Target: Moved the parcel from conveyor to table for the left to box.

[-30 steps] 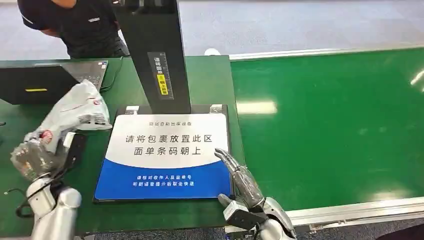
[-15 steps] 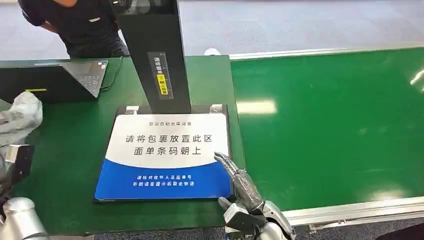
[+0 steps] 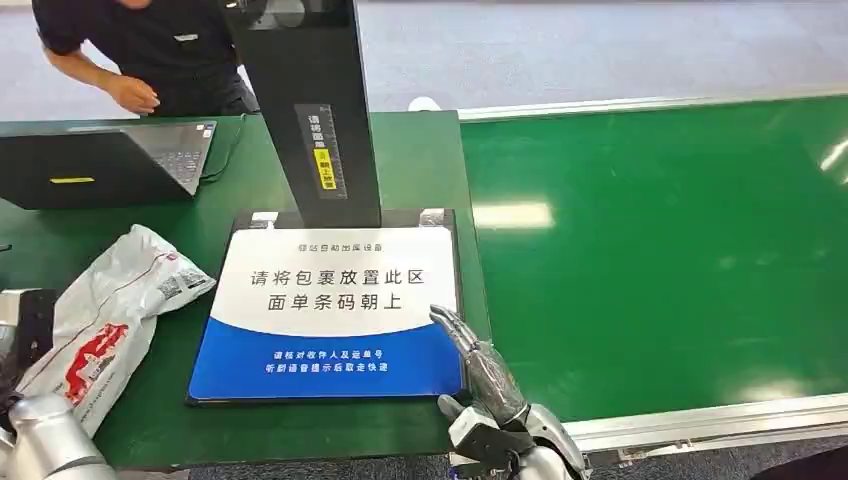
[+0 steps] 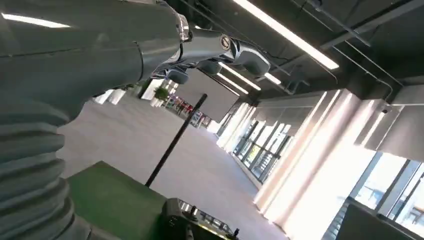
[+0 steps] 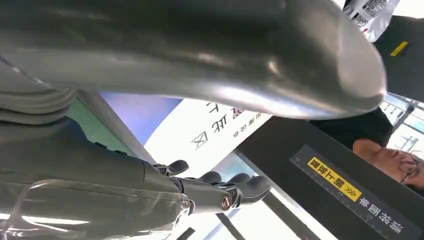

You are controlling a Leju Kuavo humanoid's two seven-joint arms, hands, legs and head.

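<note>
The parcel (image 3: 110, 310), a white plastic mailer with red print and a label, lies flat on the green table (image 3: 420, 160) just left of the blue and white placement mat (image 3: 335, 310). One corner of the parcel (image 5: 367, 12) is visible in the right wrist view. My left arm (image 3: 40, 440) sits at the lower left beside the parcel. My left hand (image 4: 215, 47) has its fingers stretched out and holds nothing. My right hand (image 3: 480, 365) rests at the mat's near right corner, fingers extended and empty; its fingers (image 5: 225, 192) show again in the right wrist view.
A black scanner column (image 3: 310, 110) rises behind the mat. An open laptop (image 3: 100, 160) stands at the back left, with a person (image 3: 150, 50) in a dark shirt behind it. The green conveyor belt (image 3: 660, 250) runs along the right.
The parcel, held up by my left hand a second ago, swung out to the left and now lies released on the table. The person's hand has moved toward the laptop. My right hand stayed still.
</note>
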